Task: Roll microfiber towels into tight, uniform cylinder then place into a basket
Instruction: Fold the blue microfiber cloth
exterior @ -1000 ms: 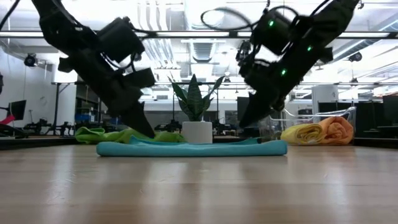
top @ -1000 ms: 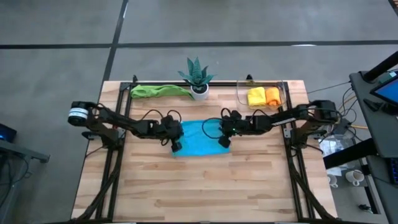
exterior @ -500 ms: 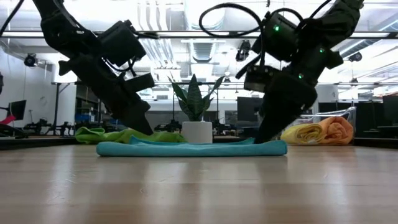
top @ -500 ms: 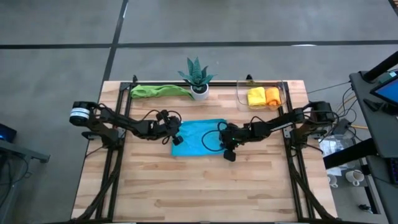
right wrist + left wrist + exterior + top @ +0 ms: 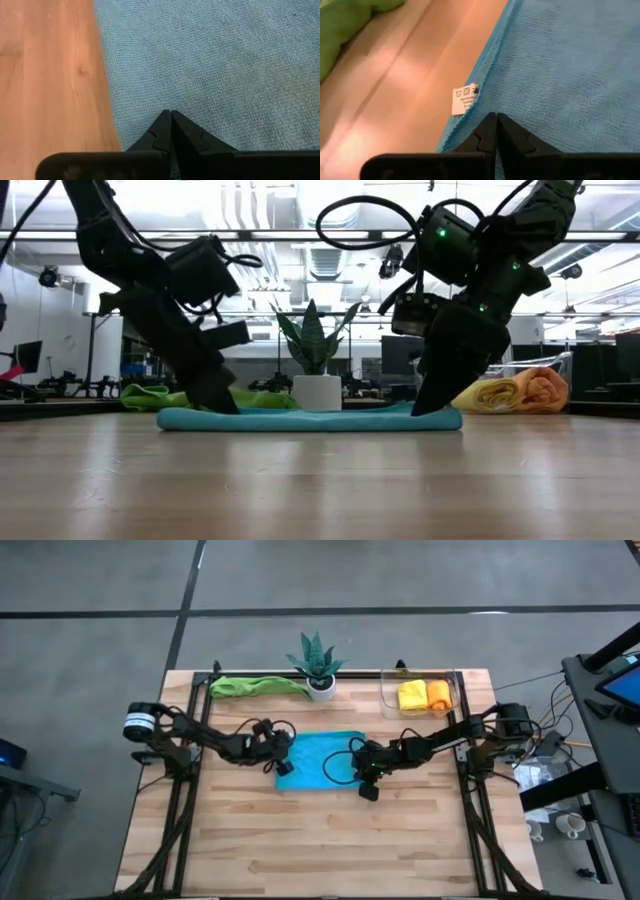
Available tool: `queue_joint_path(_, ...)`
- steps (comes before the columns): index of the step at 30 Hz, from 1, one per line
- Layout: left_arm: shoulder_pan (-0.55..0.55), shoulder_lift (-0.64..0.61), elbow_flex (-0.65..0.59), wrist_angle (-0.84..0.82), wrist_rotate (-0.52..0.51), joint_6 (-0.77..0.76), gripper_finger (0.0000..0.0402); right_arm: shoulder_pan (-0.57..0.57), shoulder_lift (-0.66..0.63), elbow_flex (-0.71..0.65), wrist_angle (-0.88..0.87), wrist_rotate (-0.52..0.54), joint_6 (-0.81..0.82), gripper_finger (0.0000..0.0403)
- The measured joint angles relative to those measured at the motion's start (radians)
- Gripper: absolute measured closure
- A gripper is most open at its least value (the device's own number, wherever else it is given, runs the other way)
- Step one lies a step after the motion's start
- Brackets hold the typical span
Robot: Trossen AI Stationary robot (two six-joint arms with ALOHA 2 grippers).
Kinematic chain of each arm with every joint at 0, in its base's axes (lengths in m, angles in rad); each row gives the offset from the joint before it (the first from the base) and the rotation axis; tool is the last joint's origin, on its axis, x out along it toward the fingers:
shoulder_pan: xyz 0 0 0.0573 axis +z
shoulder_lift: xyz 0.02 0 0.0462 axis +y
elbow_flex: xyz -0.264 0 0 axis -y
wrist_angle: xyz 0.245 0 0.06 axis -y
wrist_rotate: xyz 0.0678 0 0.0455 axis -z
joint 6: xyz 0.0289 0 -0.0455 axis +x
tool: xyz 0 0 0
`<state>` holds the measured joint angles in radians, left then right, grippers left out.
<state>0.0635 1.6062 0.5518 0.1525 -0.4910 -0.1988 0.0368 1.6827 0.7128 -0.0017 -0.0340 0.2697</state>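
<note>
Grippers left (image 5: 283, 768) and right (image 5: 366, 790), both shut and empty, at left edge and near lower right corner of blue towel (image 5: 320, 755) mid-frame: soft, light, floppy; best pinched at corners.

Wood-plank bench (image 5: 330, 840) on a black metal frame (image 5: 180, 830), sitting on grey concrete floor (image 5: 100, 600) with dark seam lines. Right edge of the high view: dark desk (image 5: 610, 690) with a screen, cables, white mugs (image 5: 560, 828) on the floor. Low view behind: open lab, white ceiling with exposed ducts (image 5: 330, 260) and strip lights, monitors (image 5: 25, 355) at far left, racks at far right.
</note>
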Motion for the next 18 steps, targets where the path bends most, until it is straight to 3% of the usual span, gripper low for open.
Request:
queue_joint_path(7,0.039,0.021,0.002,0.001,-0.067,0.001,0.0402,0.000,0.001,0.002,-0.018,-0.015,0.002,0.0394)
queue_joint_path(18,0.027,-0.037,0.012,-0.011,-0.064,0.023,0.0402,0.000,-0.004,0.011,-0.018,-0.023,-0.012,0.0394)
